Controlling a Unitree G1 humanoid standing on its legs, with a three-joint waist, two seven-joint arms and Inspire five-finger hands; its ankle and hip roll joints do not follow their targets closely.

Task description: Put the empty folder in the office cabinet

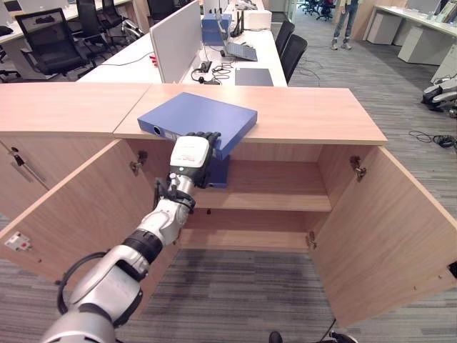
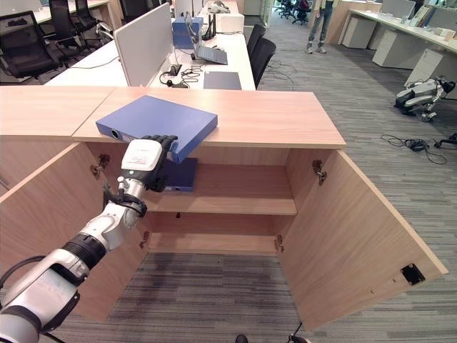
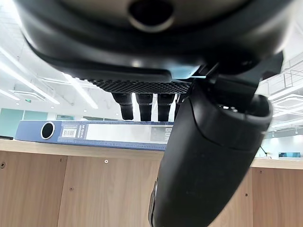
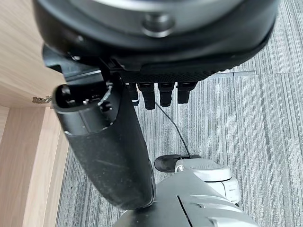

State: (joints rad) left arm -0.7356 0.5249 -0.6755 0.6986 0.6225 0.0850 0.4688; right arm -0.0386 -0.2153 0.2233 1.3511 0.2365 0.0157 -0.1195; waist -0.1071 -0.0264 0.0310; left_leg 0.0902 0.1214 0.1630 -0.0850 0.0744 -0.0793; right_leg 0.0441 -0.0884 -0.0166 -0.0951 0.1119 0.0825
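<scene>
Left hand (image 1: 191, 158) seemingly at overhanging folder (image 1: 200, 118) edge, cabinet (image 1: 300, 118) open.

Two head cameras set slightly apart look down from above at the same open wooden cabinet (image 1: 250, 114) and office floor. The left wrist camera looks along its left hand (image 3: 208, 156), very near, up at the cabinet top's front edge. The right wrist camera faces down at grey carpet (image 4: 255, 123).

The floor (image 1: 385, 86) is grey striped carpet. Long white desks (image 1: 136, 57) with a grey screen (image 1: 175, 36) stand in rows, with black chairs (image 1: 46, 43) beside them. Long lights (image 3: 28, 80) shine on the ceiling
</scene>
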